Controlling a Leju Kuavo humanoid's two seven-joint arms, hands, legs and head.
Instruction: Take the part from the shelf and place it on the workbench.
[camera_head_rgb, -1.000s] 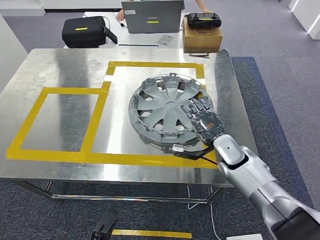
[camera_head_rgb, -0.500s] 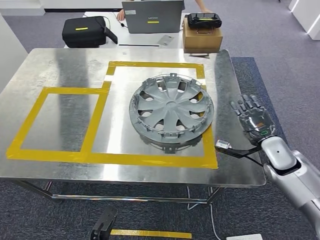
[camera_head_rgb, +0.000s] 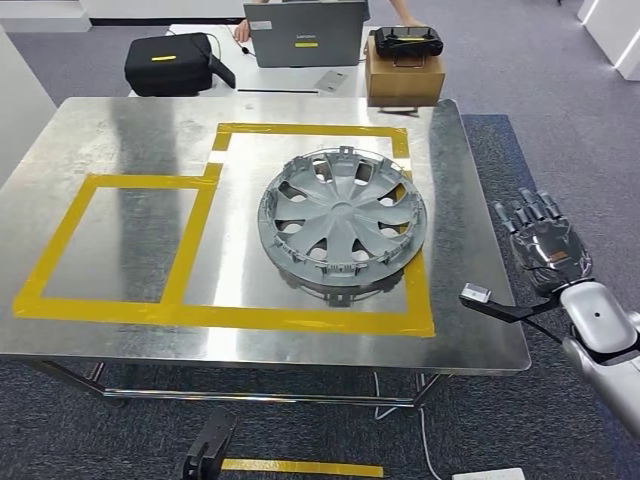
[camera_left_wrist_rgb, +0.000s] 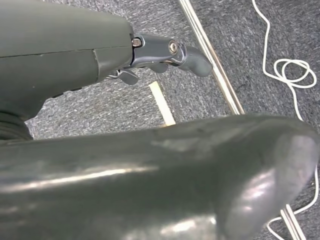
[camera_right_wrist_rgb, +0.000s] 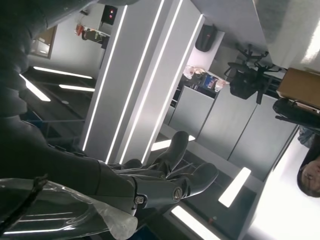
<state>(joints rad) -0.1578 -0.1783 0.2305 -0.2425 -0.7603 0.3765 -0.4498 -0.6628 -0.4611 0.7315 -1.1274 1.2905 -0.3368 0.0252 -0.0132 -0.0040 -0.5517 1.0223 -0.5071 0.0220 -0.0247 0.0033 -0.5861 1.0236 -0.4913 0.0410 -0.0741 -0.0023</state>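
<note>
I read the part, a grey wheel cover (camera_head_rgb: 342, 222), lying flat on the steel workbench (camera_head_rgb: 106, 130), inside the larger yellow tape rectangle (camera_head_rgb: 302, 320), its near-right edge reaching the tape line. The smaller taped square (camera_head_rgb: 45, 262) to its left holds nothing. Behind the bench I note a cardboard box (camera_head_rgb: 404, 76) with a black controller (camera_head_rgb: 407, 40) resting on top, a black case (camera_head_rgb: 167, 62) and a laptop (camera_head_rgb: 306, 33). The right hand (camera_head_rgb: 545, 240) hangs off the right edge of the bench, above the carpet, fingers extended and apart, holding nothing, well clear of the part. The right wrist view adds what the head view lacks: the same spread fingers (camera_right_wrist_rgb: 177, 187) seen against ceiling light strips and grey cabinets, with nothing between them. The left wrist view looks at grey carpet, a white cable (camera_left_wrist_rgb: 290, 70) and a metal rail; the left hand (camera_left_wrist_rgb: 166, 52) appears there close up, and I cannot tell whether it is open or closed.
</note>
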